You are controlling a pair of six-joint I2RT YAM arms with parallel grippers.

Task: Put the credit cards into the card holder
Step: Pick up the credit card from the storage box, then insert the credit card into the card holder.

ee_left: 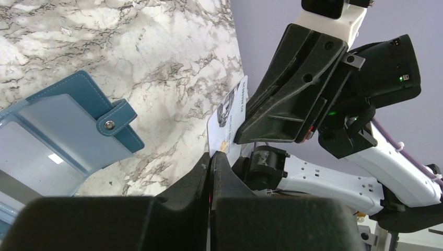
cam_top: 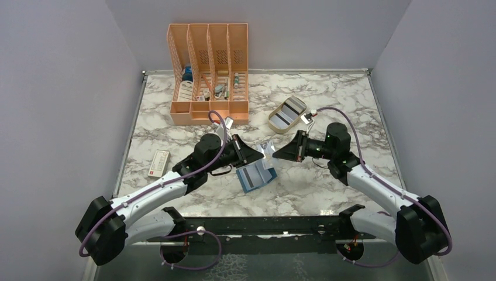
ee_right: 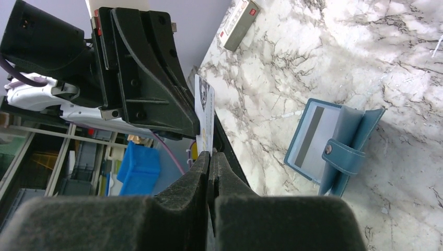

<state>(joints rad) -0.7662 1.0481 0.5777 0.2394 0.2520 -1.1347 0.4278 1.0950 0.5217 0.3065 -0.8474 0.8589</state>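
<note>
The left end effector [ee_left: 211, 157] pinches a thin, seemingly plastic card [ee_left: 230, 116].

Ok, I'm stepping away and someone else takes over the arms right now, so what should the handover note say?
The left gripper is shut on one edge of a card, held in the air.
The right gripper is shut on the opposite edge of the same card, so both grip it.
The card holder lies open on the table, just below the grippers.
More cards sit in the tray at the back right.
Done: one card lifted. A card is already in the holder.
Left: one gripper lets go, this card goes into a slot, then the rest follow.
</note>
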